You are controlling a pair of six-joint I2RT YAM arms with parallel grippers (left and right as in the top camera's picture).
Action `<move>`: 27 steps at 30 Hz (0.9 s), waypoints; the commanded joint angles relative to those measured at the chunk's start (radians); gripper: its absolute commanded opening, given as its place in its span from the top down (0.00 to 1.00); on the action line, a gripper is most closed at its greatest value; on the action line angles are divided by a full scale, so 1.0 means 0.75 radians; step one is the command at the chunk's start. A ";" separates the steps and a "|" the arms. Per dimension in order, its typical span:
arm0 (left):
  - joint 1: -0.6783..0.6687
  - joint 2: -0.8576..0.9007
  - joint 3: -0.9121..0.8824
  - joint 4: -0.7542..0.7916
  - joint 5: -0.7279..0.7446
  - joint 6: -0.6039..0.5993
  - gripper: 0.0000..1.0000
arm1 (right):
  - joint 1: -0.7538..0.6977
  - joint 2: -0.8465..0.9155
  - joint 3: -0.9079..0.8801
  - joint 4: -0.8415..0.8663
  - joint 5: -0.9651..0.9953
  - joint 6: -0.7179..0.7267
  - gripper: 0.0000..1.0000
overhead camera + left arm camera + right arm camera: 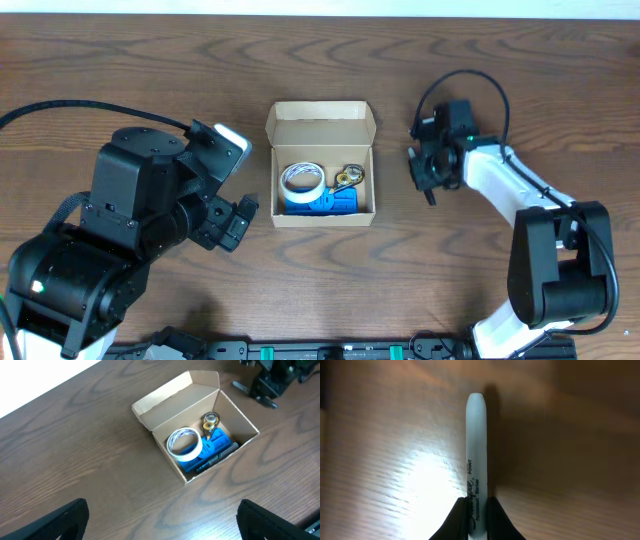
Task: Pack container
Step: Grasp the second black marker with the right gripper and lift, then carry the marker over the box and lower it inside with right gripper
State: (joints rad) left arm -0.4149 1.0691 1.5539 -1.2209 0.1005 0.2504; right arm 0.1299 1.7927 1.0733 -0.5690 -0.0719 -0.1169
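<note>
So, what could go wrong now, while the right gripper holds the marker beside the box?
The right gripper pinches the marker only near one end, so it may swing or slip. The container already holds a tape roll, a blue item and more, so the marker may catch on them or on a wall.

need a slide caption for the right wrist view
Right gripper shut on a grey permanent marker, held just above the wooden table.

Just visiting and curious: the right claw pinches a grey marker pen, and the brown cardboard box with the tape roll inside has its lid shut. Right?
Not quite. The small tan cardboard box is open, its flap lid folded back, as the overhead view shows. The white tape roll is inside, and the right gripper does pinch the grey marker pen.
</note>
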 commanded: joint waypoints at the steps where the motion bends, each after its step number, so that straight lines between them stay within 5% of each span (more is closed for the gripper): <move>1: 0.004 -0.001 0.018 0.001 -0.009 -0.014 0.05 | -0.005 -0.070 0.185 -0.059 -0.012 0.026 0.99; 10: 0.004 -0.001 0.018 0.001 -0.009 -0.014 0.05 | 0.067 -0.224 0.513 -0.135 -0.129 -0.025 0.99; 27: 0.004 -0.001 0.018 0.001 -0.009 -0.014 0.05 | 0.489 -0.200 0.540 -0.251 -0.438 -0.829 0.99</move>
State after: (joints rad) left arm -0.4149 1.0691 1.5539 -1.2209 0.1005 0.2504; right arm 0.4702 1.6108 1.4754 -0.7391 -0.3103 -0.5758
